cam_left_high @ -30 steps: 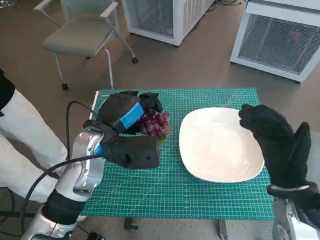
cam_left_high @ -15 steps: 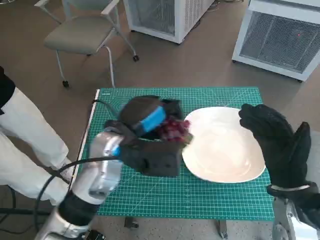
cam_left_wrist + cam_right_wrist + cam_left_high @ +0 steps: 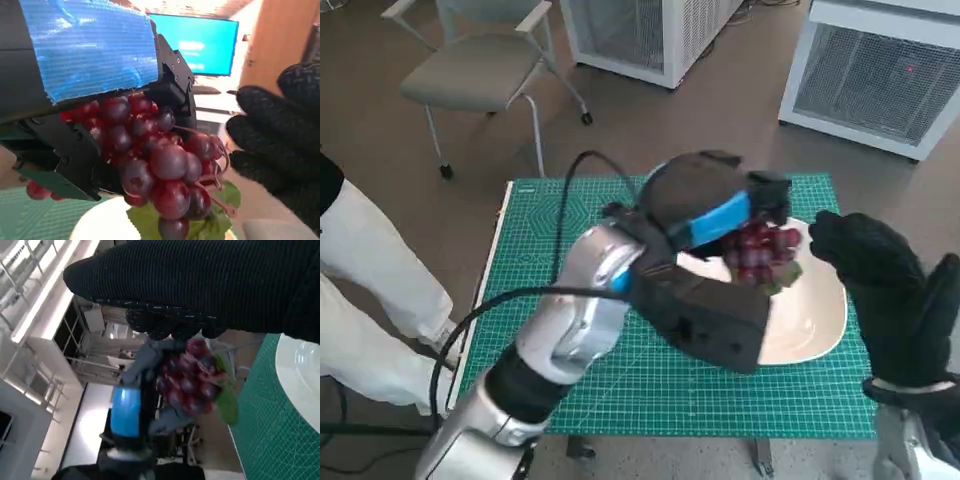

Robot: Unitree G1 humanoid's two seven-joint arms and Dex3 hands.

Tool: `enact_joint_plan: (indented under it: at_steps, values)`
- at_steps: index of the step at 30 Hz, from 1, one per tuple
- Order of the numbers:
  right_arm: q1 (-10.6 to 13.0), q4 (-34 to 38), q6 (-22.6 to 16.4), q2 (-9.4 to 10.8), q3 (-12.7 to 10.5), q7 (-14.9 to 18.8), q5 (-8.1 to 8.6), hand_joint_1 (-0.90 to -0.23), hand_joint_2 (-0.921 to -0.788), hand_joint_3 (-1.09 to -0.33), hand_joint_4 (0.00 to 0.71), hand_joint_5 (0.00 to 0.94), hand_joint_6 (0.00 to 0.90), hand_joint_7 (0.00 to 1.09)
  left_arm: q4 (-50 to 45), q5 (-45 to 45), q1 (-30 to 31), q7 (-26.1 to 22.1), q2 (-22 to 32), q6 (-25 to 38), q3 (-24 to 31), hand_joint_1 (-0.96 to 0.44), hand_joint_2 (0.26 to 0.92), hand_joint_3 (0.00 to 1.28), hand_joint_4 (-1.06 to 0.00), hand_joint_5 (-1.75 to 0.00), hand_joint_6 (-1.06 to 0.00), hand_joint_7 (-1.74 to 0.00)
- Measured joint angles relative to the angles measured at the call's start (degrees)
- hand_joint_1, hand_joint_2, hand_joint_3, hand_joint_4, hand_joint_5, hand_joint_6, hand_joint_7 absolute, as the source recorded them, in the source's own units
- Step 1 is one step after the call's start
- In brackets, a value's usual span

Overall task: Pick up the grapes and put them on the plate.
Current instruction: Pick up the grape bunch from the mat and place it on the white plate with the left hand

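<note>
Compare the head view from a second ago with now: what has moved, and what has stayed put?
The left hand, holding the grapes throughout, has carried them from the mat's left part rightward and now holds them above the white plate. The right hand stays raised and open by the plate's right edge; the plate and green cutting mat have not shifted.

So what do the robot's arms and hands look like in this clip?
Left forearm is a pale silver shell with a black cable looping off it. Left hand is black, blue tape across its back. Right hand wears a black knitted glove.
</note>
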Motion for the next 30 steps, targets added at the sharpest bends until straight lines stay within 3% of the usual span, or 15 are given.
enact_joint_plan:
  at_steps: [3, 12, 19, 24, 28, 30]
  values:
    - [0.38, -0.44, -0.01, 0.0, -0.31, -0.44, -0.03, -0.328, -0.921, -0.591, 0.374, 0.901, 0.261, 1.02, 2.21, -0.39, -0.67, 0.05, -0.92, -1.0, -0.24, 0.0, 0.893, 0.17, -0.59, -1.4, -0.62, -1.07]
    - [1.34, -0.9, -0.66, 0.11, -0.72, -2.08, -0.81, -0.328, -0.921, -0.589, 0.382, 0.893, 0.27, 1.02, 7.19, -1.04, -1.39, 0.4, -2.48, -2.62, -0.91, 0.0, 0.909, 0.15, -0.53, -1.5, -0.68, -0.95]
    - [1.65, -1.01, -1.38, 0.48, -0.71, -3.32, -1.82, -0.327, -0.921, -0.588, 0.391, 0.886, 0.277, 1.02, 9.46, -1.02, -2.26, 1.04, -3.4, -2.75, -1.13, 0.0, 0.845, 0.28, -0.51, -1.54, -0.69, -0.95]
    - [1.73, -1.08, -1.57, 0.76, -0.69, -3.88, -2.29, -0.325, -0.921, -0.589, 0.395, 0.881, 0.279, 1.02, 10.57, -1.04, -2.8, 1.83, -3.66, -2.77, -1.13, 0.0, 0.867, 0.23, -0.54, -1.49, -0.67, -0.98]
    - [1.85, -1.13, -1.69, 0.98, -0.67, -4.23, -2.35, -0.324, -0.921, -0.589, 0.397, 0.877, 0.281, 1.02, 11.12, -1.52, -2.9, 2.57, -4.12, -2.8, -0.96, 0.0, 0.904, 0.19, -0.53, -1.4, -0.58, -1.17]
    - [1.91, -1.18, -1.8, 1.06, -0.65, -4.33, -2.37, -0.324, -0.921, -0.589, 0.398, 0.875, 0.281, 1.01, 11.33, -2.11, -2.9, 2.7, -4.55, -2.92, -0.85, -0.01, 0.895, 0.18, -0.5, -1.22, -0.5, -1.09]
